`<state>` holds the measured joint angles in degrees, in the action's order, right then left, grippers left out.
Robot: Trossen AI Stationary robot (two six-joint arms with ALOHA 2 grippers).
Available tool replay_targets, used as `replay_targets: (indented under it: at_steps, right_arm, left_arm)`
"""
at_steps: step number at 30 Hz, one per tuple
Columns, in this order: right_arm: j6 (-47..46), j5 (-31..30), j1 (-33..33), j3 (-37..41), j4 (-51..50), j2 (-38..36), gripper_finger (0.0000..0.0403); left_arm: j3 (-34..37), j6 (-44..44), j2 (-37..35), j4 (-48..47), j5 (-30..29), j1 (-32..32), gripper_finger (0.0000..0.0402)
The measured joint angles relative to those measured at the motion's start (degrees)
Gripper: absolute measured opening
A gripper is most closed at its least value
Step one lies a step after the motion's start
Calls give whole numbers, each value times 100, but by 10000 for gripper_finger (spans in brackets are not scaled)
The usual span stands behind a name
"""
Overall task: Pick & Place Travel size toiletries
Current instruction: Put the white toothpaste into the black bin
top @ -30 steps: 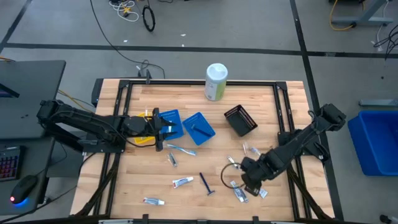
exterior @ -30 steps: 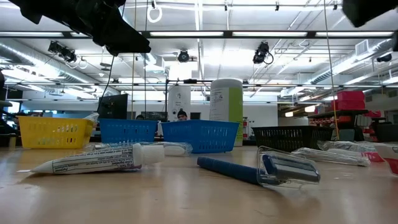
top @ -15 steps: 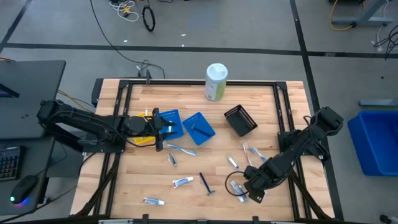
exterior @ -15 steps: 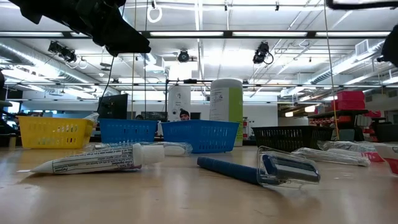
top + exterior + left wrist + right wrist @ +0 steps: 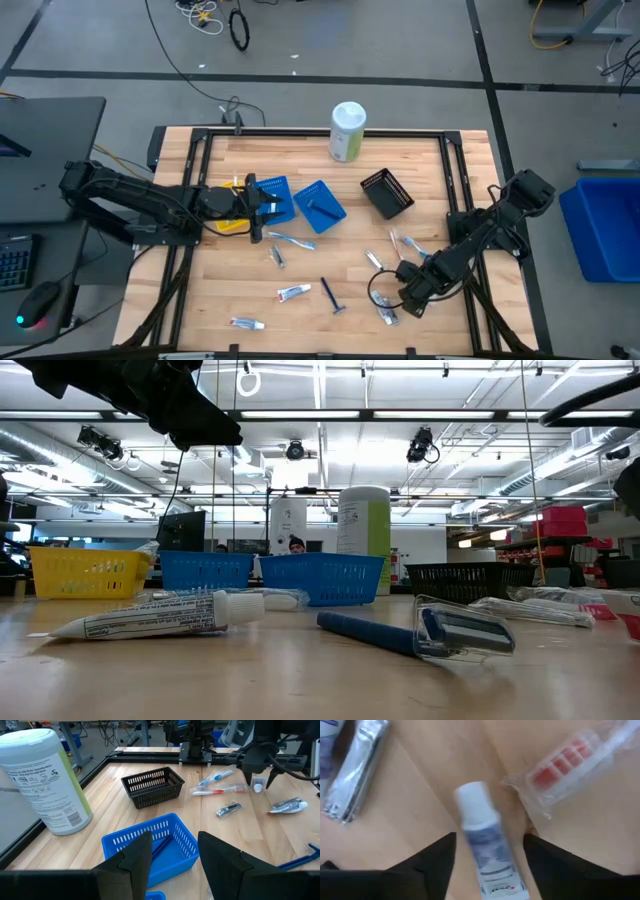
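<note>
Travel size toiletries lie loose on the wooden table: toothpaste tubes [image 5: 293,292], a blue razor [image 5: 332,295] and toothbrushes [image 5: 405,243]. My right gripper [image 5: 405,300] points straight down, open, low over the near right of the table. Its fingers stand on either side of a white-capped toothpaste tube [image 5: 482,845] lying flat on the wood, with a gap on both sides. The right wrist view shows this gripper [image 5: 260,774] over the tube. My left gripper [image 5: 175,855] hangs open above the blue baskets [image 5: 320,205], holding nothing.
A silver nail clipper [image 5: 355,765] and a wrapped red toothbrush [image 5: 565,762] lie close to the tube. A black basket [image 5: 387,193], a white-green canister [image 5: 347,131] and a yellow basket [image 5: 85,572] stand farther back. A cable loop [image 5: 378,292] lies by the right gripper.
My right gripper has come down toward the table and a little toward its near edge, ending low over the toothpaste tube. The left arm and the toiletries have kept still.
</note>
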<state>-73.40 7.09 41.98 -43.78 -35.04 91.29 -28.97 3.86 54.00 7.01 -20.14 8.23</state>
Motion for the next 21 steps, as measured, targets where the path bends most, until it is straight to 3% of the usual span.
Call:
replay_targets:
  at_steps: [11, 21]
  right_arm:
    - [-352, 255, -268, -174, 55, 51, 106]
    - [1187, 174, -1013, -911, 399, 44, 76]
  left_arm:
    - [0, 0, 0, 1, 0, 0, 167]
    - [0, 0, 0, 8, -18, -2, 167]
